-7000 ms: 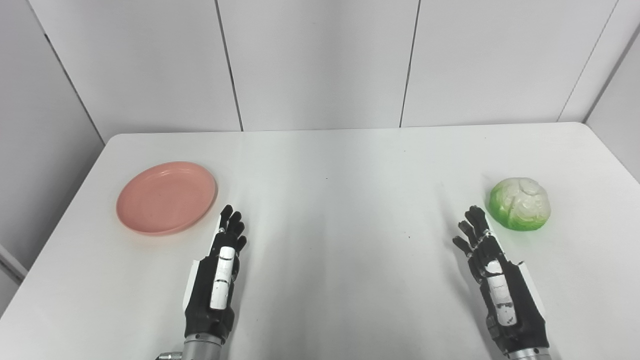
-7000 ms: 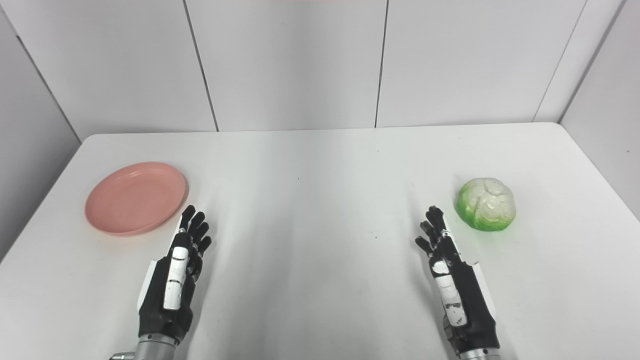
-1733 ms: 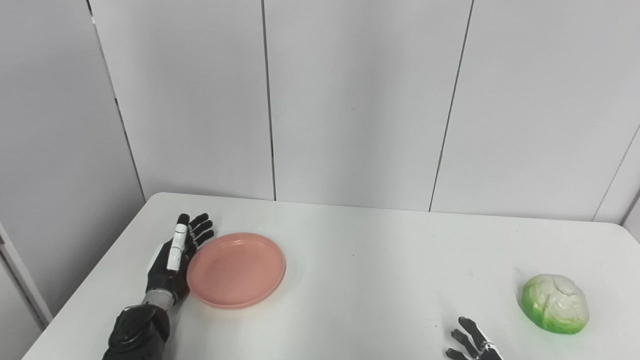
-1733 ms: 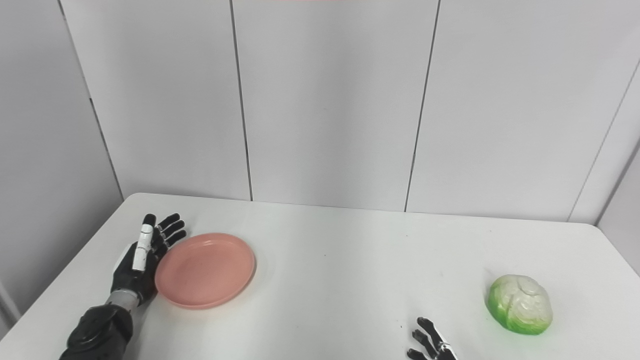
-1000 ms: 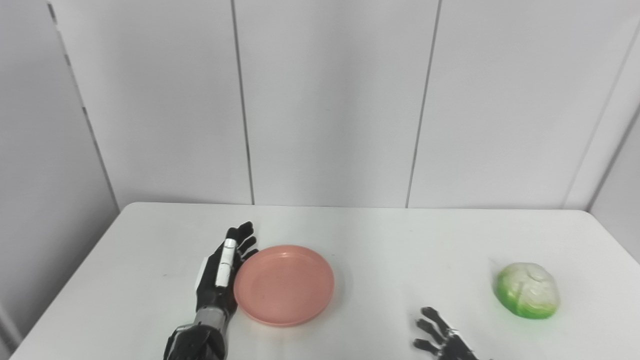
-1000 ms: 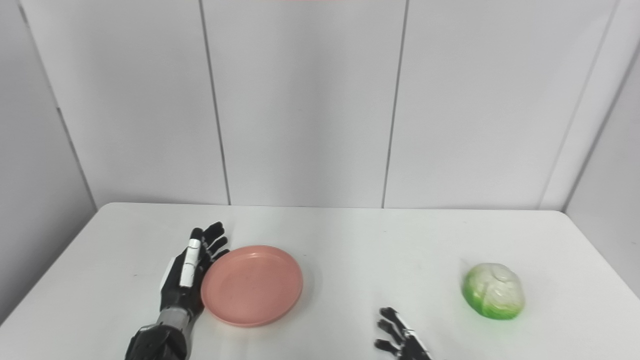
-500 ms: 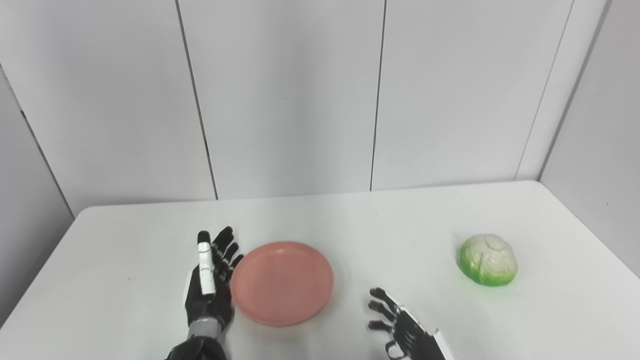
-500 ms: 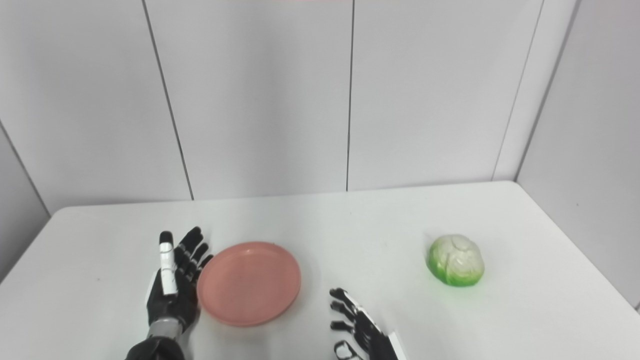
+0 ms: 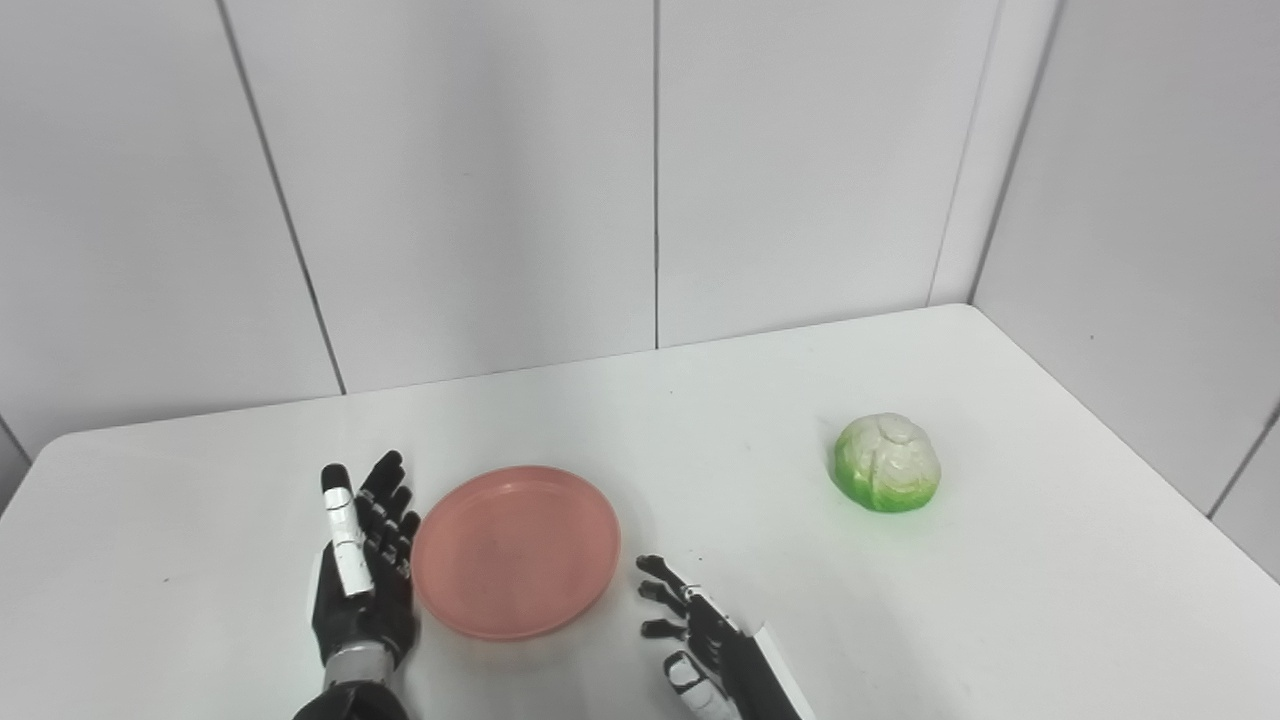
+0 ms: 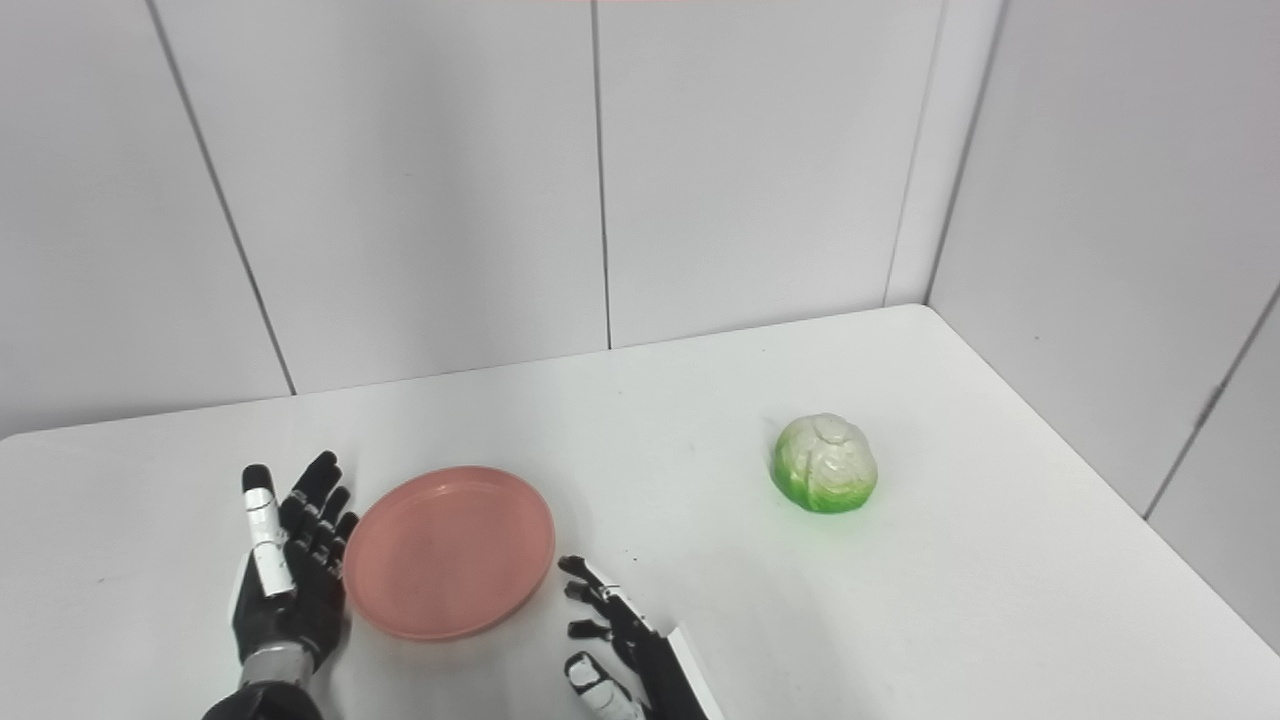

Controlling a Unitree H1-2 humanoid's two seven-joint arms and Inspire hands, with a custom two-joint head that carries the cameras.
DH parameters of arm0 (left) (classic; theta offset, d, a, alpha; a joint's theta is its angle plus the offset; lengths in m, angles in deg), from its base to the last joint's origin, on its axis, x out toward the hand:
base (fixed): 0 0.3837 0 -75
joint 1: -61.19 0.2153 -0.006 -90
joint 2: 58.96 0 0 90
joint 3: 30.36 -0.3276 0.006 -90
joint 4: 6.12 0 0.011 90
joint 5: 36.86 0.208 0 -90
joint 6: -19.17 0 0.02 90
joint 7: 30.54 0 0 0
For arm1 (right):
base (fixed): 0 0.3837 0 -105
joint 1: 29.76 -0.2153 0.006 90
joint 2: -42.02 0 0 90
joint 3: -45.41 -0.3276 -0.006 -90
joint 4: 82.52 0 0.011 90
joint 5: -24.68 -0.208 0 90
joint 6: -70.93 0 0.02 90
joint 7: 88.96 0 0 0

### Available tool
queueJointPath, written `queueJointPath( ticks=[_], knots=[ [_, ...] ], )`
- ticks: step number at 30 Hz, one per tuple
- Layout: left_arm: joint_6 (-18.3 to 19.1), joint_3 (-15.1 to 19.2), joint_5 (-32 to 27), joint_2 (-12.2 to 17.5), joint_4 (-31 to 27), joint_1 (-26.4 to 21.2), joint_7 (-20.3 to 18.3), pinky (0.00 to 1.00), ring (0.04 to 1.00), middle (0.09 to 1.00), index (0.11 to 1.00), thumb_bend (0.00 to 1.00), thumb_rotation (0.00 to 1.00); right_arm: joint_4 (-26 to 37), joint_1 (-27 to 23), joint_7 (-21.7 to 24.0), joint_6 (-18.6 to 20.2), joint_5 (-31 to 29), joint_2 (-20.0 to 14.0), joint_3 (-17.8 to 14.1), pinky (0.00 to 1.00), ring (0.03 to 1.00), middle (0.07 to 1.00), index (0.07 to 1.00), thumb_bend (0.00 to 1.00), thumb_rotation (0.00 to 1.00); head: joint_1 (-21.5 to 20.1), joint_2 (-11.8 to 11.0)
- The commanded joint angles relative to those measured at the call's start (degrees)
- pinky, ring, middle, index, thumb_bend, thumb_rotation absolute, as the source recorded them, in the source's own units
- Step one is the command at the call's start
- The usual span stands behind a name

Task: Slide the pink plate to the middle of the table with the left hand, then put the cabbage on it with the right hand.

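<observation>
Pink plate (image 9: 516,563) sits flat on the white counter (image 9: 1000,600), empty, roughly mid-counter and toward the near edge. Left hand (image 9: 362,590) stands edge-up just left of the plate, palm facing it, fingers (image 9: 385,500) straight and spread a bit, holding nothing; they end just short of the plate's left rim, can't tell if the palm touches the rim lower down or leaves a thin gap. Right hand (image 9: 705,650) comes up from the bottom edge just right of the plate's near-right rim, fingers (image 9: 662,580) splayed wide, pointing up and left toward the plate, holding nothing, not touching the plate as far as I can see; its wrist is cut off by the frame. Plate lies between the two sets of fingers, closer to the left ones. Cabbage (image 9: 888,462), green at the base and whitish on top, rests on the counter well to the right of and beyond the right fingers, well apart from the plate, nothing touching it. It sits nearer the right side of the counter than the middle. White panel walls (image 9: 800,150) with vertical seams stand behind the counter and along its right side. Some tiny dark specks on the counter, too small to identify.
</observation>
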Motion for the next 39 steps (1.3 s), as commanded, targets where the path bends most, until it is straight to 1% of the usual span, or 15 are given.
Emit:
queueJointPath(
  ticks=[1,6,9,12,16,18,20,24,27,30,32,33,35,38,39],
  knots=[
    [0.31,0.65,-0.34,1.01,1.90,-0.07,-0.06,1.00,0.967,0.924,0.784,0.83,0.91,0.63,1.80,-1.57,-1.86,0.54,4.82,0.03,0.74,0.857,0.918,0.869,0.76,0.98,0.02,0.05],
    [0.03,0.15,0.28,1.20,2.88,0.54,-0.65,1.00,0.941,0.916,0.788,0.84,0.91,-0.16,1.84,-3.61,-3.55,0.45,4.99,-0.08,0.72,0.841,0.916,0.860,0.76,0.99,-0.46,-0.86],
    [0.67,-0.36,0.49,1.03,2.70,1.33,-0.92,1.00,0.952,0.921,0.797,0.83,0.92,0.96,2.48,-5.15,-4.67,-0.64,5.44,-0.56,0.73,0.839,0.905,0.850,0.73,0.96,0.11,-1.09],
    [1.42,-0.56,-0.04,0.91,2.56,1.78,-1.35,1.00,0.961,0.927,0.786,0.81,0.91,5.25,3.30,-6.50,-2.29,-0.82,5.89,-1.06,0.75,0.849,0.901,0.867,0.73,0.99,0.29,-1.40],
    [1.47,-0.49,-0.31,1.24,3.48,1.65,-1.95,1.00,0.959,0.911,0.757,0.79,0.90,10.60,3.04,-8.39,1.46,3.23,5.64,-1.93,0.74,0.831,0.880,0.866,0.73,1.00,-0.02,-1.76],
    [1.69,-0.66,-0.17,1.29,3.27,1.57,-2.15,1.00,0.961,0.920,0.765,0.79,0.90,13.96,1.88,-8.80,4.20,8.38,4.55,-2.89,0.69,0.816,0.878,0.850,0.70,0.99,-0.04,-1.98],
    [1.47,-0.82,0.00,1.31,3.52,1.44,-2.30,1.00,0.966,0.930,0.771,0.79,0.90,17.02,0.73,-8.67,7.25,12.84,3.36,-4.20,0.68,0.817,0.889,0.844,0.73,0.98,-0.02,-2.19],
    [1.60,-1.12,-0.38,0.86,3.25,1.45,-2.63,1.00,0.970,0.934,0.779,0.78,0.89,21.64,-2.98,-7.82,9.89,20.89,-1.35,-9.20,0.69,0.836,0.892,0.854,0.74,0.92,-0.32,-2.88],
    [1.68,-0.87,-1.40,0.38,3.26,1.50,-3.03,1.00,0.975,0.941,0.785,0.75,0.88,23.51,-5.48,-6.24,11.92,23.03,-3.67,-12.99,0.68,0.833,0.881,0.857,0.74,0.89,-0.44,-3.11],
    [1.52,-1.23,-1.47,0.04,3.25,1.70,-2.96,1.00,0.977,0.942,0.775,0.74,0.88,24.96,-8.40,-3.31,15.44,25.92,-6.80,-16.38,0.68,0.824,0.866,0.850,0.77,0.90,-0.42,-3.34],
    [1.33,-1.42,-1.26,-0.12,3.55,1.72,-2.86,1.00,0.973,0.937,0.767,0.74,0.88,25.19,-10.03,-1.53,17.25,26.77,-8.77,-18.06,0.70,0.836,0.877,0.858,0.79,0.90,-0.10,-3.43],
    [1.20,-1.48,-1.17,-0.20,3.75,1.72,-2.83,1.00,0.972,0.934,0.772,0.74,0.88,25.03,-10.78,-1.03,17.66,26.87,-9.70,-18.80,0.69,0.823,0.871,0.849,0.81,0.87,-0.10,-3.43],
    [1.35,-1.93,-0.55,-0.44,3.18,1.99,-2.50,1.00,0.968,0.931,0.782,0.74,0.89,23.89,-12.79,-0.02,17.96,28.20,-12.64,-20.32,0.67,0.816,0.872,0.849,0.81,0.86,0.20,-3.46],
    [1.50,-2.13,-0.59,-0.41,2.94,2.30,-2.69,1.00,0.976,0.944,0.798,0.73,0.90,22.49,-15.52,1.97,18.43,33.41,-17.27,-21.55,0.64,0.802,0.862,0.848,0.81,0.87,0.62,-3.41],
    [1.72,-2.11,-0.81,-0.45,2.67,2.42,-2.76,1.00,0.981,0.950,0.799,0.74,0.90,22.37,-16.24,3.00,18.93,34.78,-18.56,-21.76,0.68,0.819,0.867,0.853,0.82,0.88,0.66,-3.36]
  ],
)
